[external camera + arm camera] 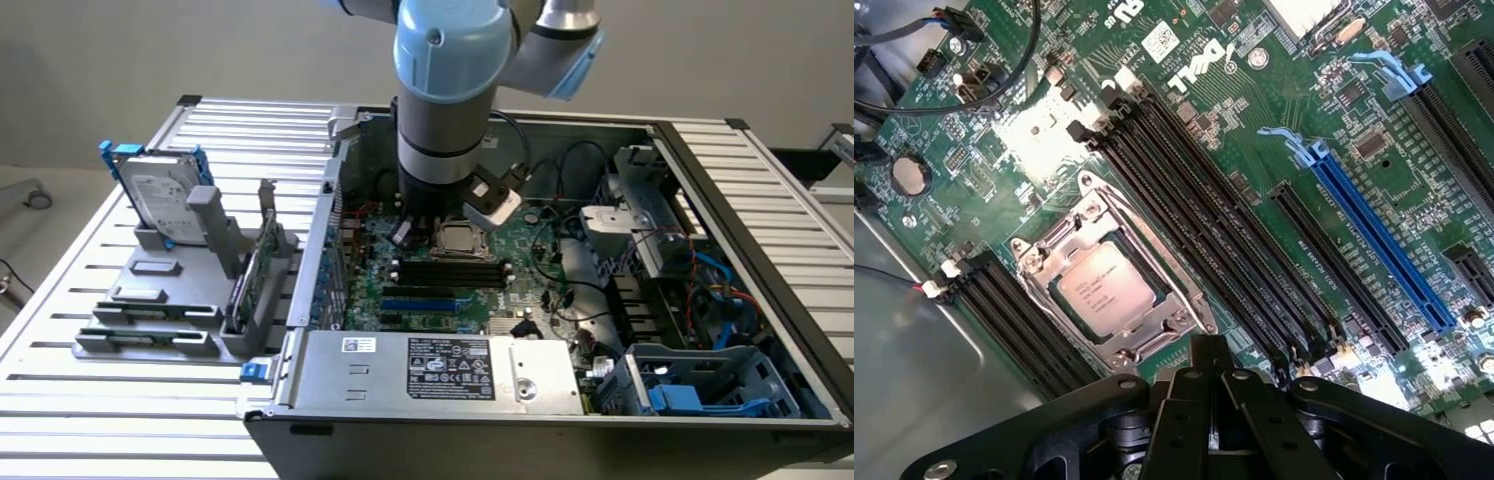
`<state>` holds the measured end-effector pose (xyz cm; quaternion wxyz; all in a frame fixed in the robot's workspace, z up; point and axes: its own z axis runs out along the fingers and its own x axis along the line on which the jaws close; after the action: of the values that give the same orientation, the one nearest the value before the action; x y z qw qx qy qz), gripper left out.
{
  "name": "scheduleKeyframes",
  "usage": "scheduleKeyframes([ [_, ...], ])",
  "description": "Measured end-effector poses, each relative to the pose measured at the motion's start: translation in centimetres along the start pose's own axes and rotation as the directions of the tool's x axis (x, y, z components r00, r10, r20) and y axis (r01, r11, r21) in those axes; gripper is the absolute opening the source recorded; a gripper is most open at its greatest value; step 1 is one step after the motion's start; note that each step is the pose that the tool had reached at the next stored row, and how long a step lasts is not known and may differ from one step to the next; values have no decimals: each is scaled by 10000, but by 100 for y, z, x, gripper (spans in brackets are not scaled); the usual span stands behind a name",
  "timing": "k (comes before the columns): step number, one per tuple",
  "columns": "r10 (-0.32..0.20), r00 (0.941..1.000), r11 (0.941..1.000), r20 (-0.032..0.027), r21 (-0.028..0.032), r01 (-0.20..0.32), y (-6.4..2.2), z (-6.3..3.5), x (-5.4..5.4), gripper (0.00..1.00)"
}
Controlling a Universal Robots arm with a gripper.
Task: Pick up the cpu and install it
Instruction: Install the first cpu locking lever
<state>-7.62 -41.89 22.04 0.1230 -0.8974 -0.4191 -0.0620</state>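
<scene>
Sitting flat inside the metal socket frame (1116, 290) on the green board (1254, 110), the cpu (1104, 290) looks already placed. Gripper (1209, 385) hovers just above, fingers pressed together, empty. Install step seems near done; securing the frame likely remains.

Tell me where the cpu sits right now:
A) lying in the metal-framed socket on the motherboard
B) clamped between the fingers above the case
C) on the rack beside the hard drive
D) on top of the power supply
A: the cpu lies flat inside the socket frame on the green motherboard, apart from the shut gripper.
</scene>
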Motion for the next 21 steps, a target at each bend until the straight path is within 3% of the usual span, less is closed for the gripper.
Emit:
scheduleKeyframes([
  [5, -3, 10000, 10000, 28, -34, 3, -22, 63, -20, 11],
  [11, -2, 10000, 10000, 54, -58, 2, -44, 63, 2, 11],
  [14, -2, 10000, 10000, 92, -91, 3, -53, 21, 15, 11],
  [21, 7, 9999, 9999, 154, -149, -5, -89, -176, 59, 11],
])
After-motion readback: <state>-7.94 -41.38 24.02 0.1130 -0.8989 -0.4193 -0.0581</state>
